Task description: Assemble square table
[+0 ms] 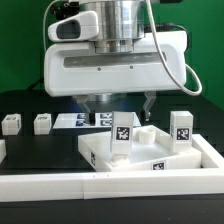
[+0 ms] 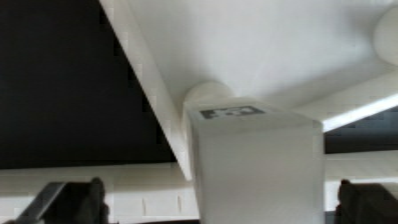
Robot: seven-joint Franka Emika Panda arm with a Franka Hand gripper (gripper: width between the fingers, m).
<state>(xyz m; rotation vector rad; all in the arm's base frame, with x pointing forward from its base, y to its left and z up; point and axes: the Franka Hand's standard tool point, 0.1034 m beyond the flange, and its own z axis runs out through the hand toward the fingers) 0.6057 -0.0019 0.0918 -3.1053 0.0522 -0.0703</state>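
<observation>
The black two-finger gripper (image 1: 118, 101) hung spread wide and empty, directly above a short white tagged plastic leg post (image 1: 122, 132). That post stood upright on the large white square plastic slab (image 1: 140, 158), long axis vertical, tag end up. A second post (image 1: 182, 130) stood upright at another corner of the slab. Leg fitting seemed in hand. The next move likely called for lowering around the post, pinching it and twisting it home.

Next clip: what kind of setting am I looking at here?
Probably a robotics lab bench set up for assembly trials: a robot gripper hangs open over a black worktop, a white leg post carries a printed tag, and a marker board lies behind.
</observation>
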